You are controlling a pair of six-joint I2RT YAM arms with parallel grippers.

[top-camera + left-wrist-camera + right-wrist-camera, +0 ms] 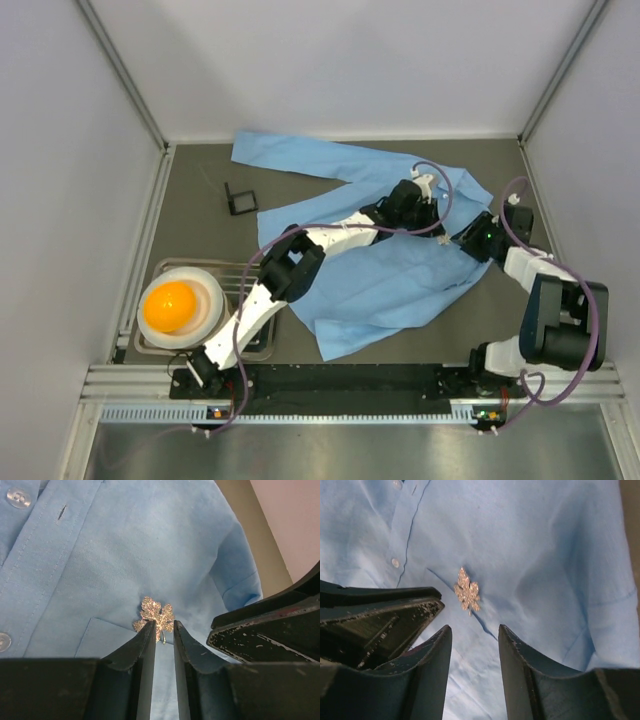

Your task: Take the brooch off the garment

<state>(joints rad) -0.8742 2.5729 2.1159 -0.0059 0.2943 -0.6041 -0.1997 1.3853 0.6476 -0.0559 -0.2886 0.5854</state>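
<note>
The garment is a light blue button-up shirt spread on the table. The brooch is a small glittering leaf pinned at the top edge of its chest pocket, and it also shows in the right wrist view. My left gripper hovers just before the brooch, jaws a narrow gap apart, with the brooch's stem in line with that gap. My right gripper is open and empty, a little short of the brooch. In the top view both grippers meet over the shirt's chest, with the brooch showing between them.
A small black square holder lies on the table left of the shirt. An orange ball sits in a white bowl on a wire tray at the near left. White walls enclose the table.
</note>
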